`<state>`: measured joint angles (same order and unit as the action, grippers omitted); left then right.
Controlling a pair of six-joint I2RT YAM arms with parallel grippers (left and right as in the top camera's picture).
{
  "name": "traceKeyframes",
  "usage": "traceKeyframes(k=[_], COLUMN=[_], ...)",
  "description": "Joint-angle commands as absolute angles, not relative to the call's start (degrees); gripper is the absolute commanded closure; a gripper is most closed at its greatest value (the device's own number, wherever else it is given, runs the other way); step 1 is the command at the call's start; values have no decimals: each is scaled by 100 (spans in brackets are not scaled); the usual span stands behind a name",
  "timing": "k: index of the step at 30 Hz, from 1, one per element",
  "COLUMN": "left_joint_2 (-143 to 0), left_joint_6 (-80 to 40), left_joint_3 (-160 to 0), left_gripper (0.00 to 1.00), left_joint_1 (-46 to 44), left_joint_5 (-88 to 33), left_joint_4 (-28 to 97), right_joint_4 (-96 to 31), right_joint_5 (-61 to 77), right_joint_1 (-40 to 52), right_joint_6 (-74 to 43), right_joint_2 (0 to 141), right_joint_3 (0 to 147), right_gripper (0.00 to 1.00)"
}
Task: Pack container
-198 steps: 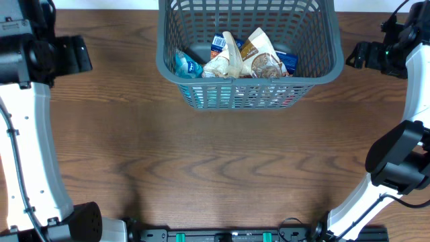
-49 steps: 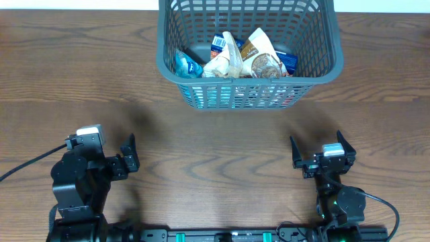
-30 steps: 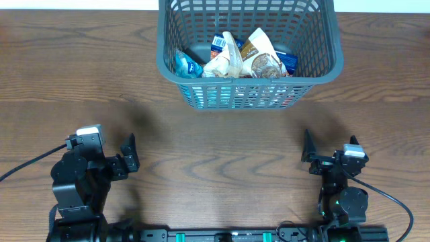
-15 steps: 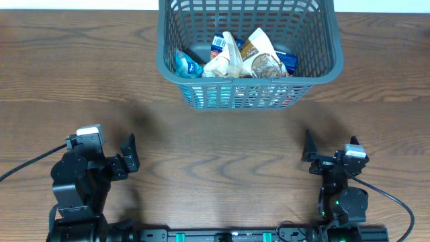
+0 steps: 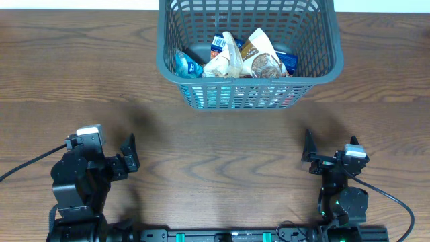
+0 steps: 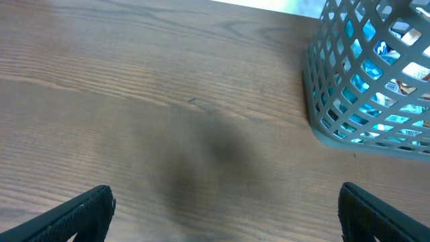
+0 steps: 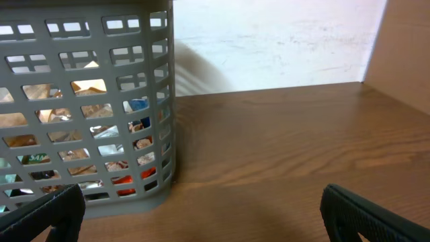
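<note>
The container (image 5: 248, 79), a grey-blue lattice basket, stands at the far middle of the table. Several snack packets (image 5: 238, 57) lie inside it. Its corner shows at the upper right in the left wrist view (image 6: 349, 128), and its wall fills the left of the right wrist view (image 7: 87, 134). My left gripper (image 5: 125, 160) rests near the front left edge, open and empty, with bare wood between its fingers (image 6: 225, 202). The right gripper (image 5: 329, 153) sits at the front right, also open and empty (image 7: 201, 202). Both are well short of the container.
Brown wooden table (image 5: 222, 148) stretches between the grippers and the basket. A pale wall (image 7: 282, 47) rises behind the table's far edge.
Both arms, earlier raised at the table's sides, have come down to the front edge. The right gripper then shifted slightly right. Nothing has moved in the last second.
</note>
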<state>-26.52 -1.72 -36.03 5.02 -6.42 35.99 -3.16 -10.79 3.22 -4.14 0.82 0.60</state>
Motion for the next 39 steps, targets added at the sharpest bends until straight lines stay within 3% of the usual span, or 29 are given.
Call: traceKeyframes(k=[1, 9, 16, 24, 39], left_joint_2=[-2648, -2311, -1621, -1223, -392], left_joint_6=[-246, -504, 440, 770, 1135], left_joint_3=[-3612, -3562, -2744, -1608, -233], left_gripper=[1, 1, 1, 1, 1], left_joint_1=[473, 412, 119, -14, -73], left_joint_5=[-576, -1074, -1087, -637, -639], left_joint_4=[3592, 3791, 904, -707, -1313], right_joint_4=[-320, -320, -320, -320, -320], right_joint_5=[-1114, -1114, -1111, -1114, -1111], right_joint_1=[298, 298, 298, 298, 298], right_joint_6=[-510, -510, -510, -510, -510], right_joint_2=[30, 30, 30, 30, 30], right_joint_3=[32, 32, 32, 32, 32], right_gripper=[1, 1, 1, 1, 1])
